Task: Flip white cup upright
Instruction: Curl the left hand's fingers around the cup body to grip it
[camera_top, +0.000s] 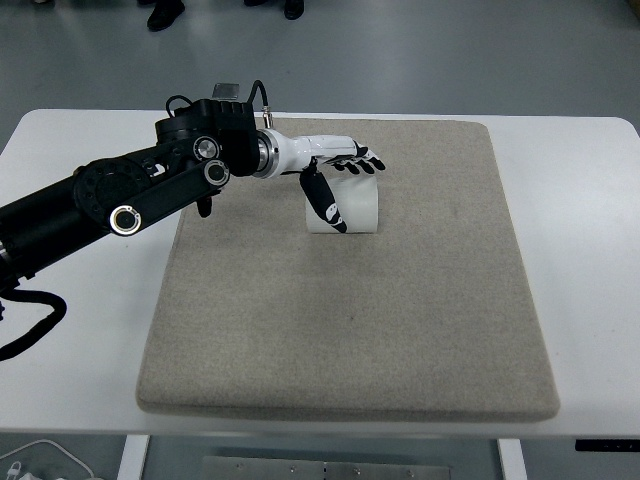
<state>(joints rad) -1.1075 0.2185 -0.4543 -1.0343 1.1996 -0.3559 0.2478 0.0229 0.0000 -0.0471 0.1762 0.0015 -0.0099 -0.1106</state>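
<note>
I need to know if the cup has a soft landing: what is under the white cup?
The white cup sits on a beige felt mat covering the white table. The left hand wraps it from above, hiding the top; its opening cannot be seen.

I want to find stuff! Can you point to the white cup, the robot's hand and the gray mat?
white cup (358, 210): top view, on its side wall below the fingers.
left hand (335, 165): top view, on the hand's white back.
gray mat (350, 320): top view, on a bare middle patch.
</note>
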